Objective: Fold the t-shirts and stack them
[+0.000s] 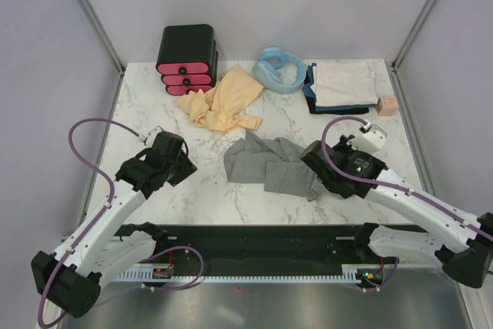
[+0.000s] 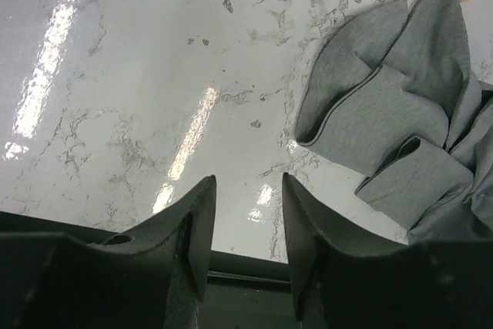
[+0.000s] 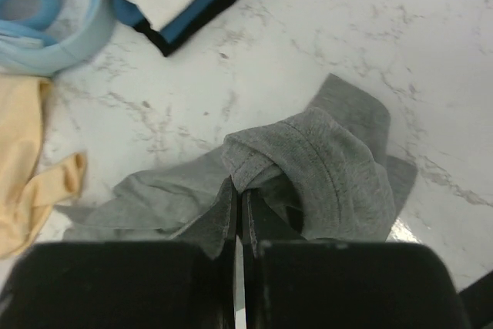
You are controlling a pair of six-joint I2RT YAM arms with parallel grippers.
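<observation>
Right, the marble table point(image 1: 154, 105) has open room on its left side, and that is where I would spread the cloth. The grey t-shirt point(image 1: 266, 163) lies crumpled in the middle of the table, toward the front edge, doubled over itself in several loose layers. Behind it the tan-yellow t-shirt point(image 1: 227, 102) lies in a heap, apart from the grey one. At the back right a whitish t-shirt point(image 1: 343, 82) sits folded on top of dark t-shirts point(image 1: 311, 94), which I take to be the stack to add to.

My right gripper point(image 3: 237, 190) is clamped tight on a rolled hem or collar at the grey shirt's right end, with cloth bunched over its tips. My left gripper point(image 2: 246, 182) stands about half open with nothing between its fingers, over bare marble just beside the shirt's left edge.

As I judge it, the step is to open the shirt flat before any fold. To do it well, I should bring the left fingers onto a single layer of the nearest folded flap point(image 2: 370, 113), not the whole bundle. Then I draw the two grips apart slowly, so the layers slide free without dragging toward the yellow one.
</observation>
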